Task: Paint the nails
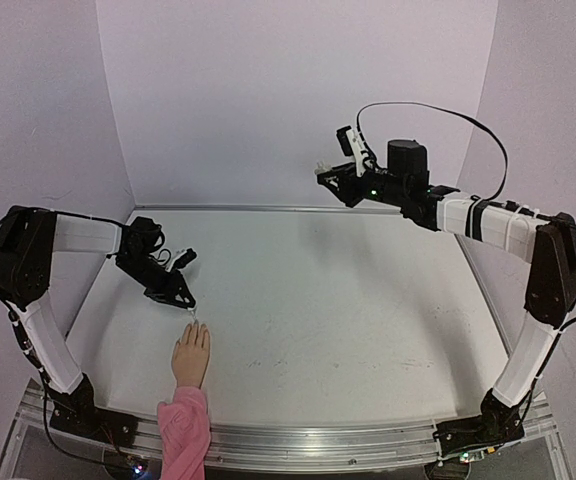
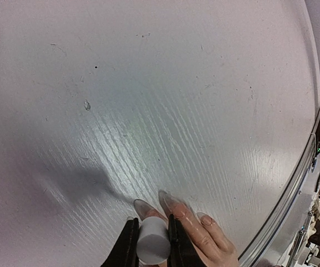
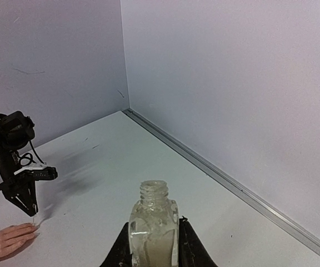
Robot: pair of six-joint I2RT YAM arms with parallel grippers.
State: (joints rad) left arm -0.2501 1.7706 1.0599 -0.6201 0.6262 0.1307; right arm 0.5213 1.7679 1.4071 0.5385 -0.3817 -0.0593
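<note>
The mannequin hand [image 1: 191, 358] with a pink sleeve [image 1: 184, 428] lies palm down at the near left edge of the table. Its long pale nails [image 2: 171, 201] show in the left wrist view. My left gripper [image 1: 182, 297] is shut on the white brush cap [image 2: 153, 242], just above the fingertips, with the thin brush pointing down at them. My right gripper [image 1: 328, 172] is raised high at the back and is shut on an uncapped glass polish bottle [image 3: 154, 229] holding whitish liquid. The hand also shows in the right wrist view [image 3: 7, 240].
White table [image 1: 348, 300] with purple walls at the back and both sides. A metal rail [image 1: 368, 440] runs along the near edge. The left arm [image 3: 14, 167] shows in the right wrist view, above the hand.
</note>
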